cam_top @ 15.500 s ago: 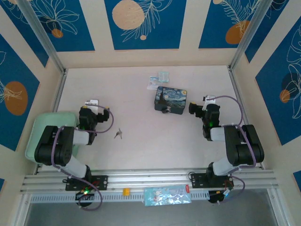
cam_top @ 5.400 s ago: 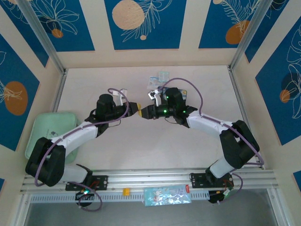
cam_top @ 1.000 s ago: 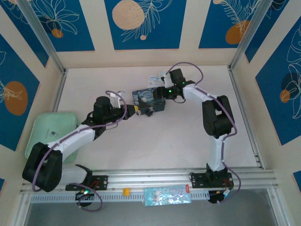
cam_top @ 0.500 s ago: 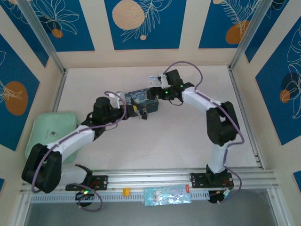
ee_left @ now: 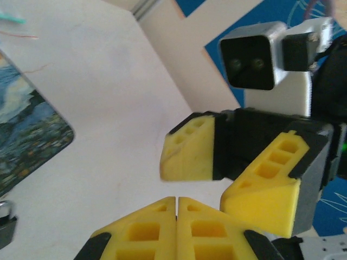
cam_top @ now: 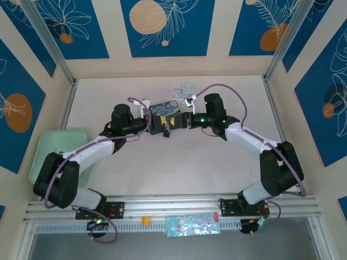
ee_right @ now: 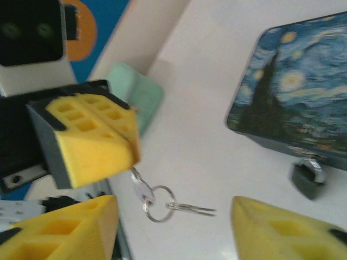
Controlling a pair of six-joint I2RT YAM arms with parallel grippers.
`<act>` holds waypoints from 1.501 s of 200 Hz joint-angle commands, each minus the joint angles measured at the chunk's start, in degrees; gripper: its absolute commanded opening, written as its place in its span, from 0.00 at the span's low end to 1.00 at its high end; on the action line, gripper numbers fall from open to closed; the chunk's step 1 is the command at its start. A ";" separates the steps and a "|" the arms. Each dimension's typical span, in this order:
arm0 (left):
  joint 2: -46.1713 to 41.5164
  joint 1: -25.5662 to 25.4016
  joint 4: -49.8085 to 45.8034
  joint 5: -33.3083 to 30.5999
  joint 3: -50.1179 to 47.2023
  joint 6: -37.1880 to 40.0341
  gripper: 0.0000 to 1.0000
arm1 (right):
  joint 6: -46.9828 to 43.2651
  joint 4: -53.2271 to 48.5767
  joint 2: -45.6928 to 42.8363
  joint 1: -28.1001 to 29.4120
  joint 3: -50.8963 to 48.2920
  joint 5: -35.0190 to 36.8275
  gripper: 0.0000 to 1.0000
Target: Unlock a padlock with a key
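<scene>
The left gripper (ee_right: 128, 155) pinches the key (ee_right: 157, 204) with closed fingers, the bunch dangling by the tin's near side. The right gripper (ee_left: 194, 187) gapes empty. The padlock (ee_right: 307, 177) hangs on the tin's near side, seemingly locked; inserting and turning remain.

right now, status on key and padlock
Left fingers shut on key, ring dangling. Right fingers open, empty. Padlock hanging off tin, key not in it. Nothing between them.
</scene>
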 commanded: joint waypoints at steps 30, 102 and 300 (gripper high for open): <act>0.06 0.21 10.87 5.14 0.74 -5.42 0.00 | 9.97 16.41 -1.27 -0.43 -2.06 -10.86 0.53; -0.96 -0.03 16.66 3.24 -2.24 -9.53 0.00 | 17.83 28.07 3.04 1.59 -3.39 -12.31 0.43; -2.45 -0.15 19.23 -0.77 -4.41 -11.42 0.00 | 20.44 31.78 4.56 1.89 -5.59 -10.13 0.23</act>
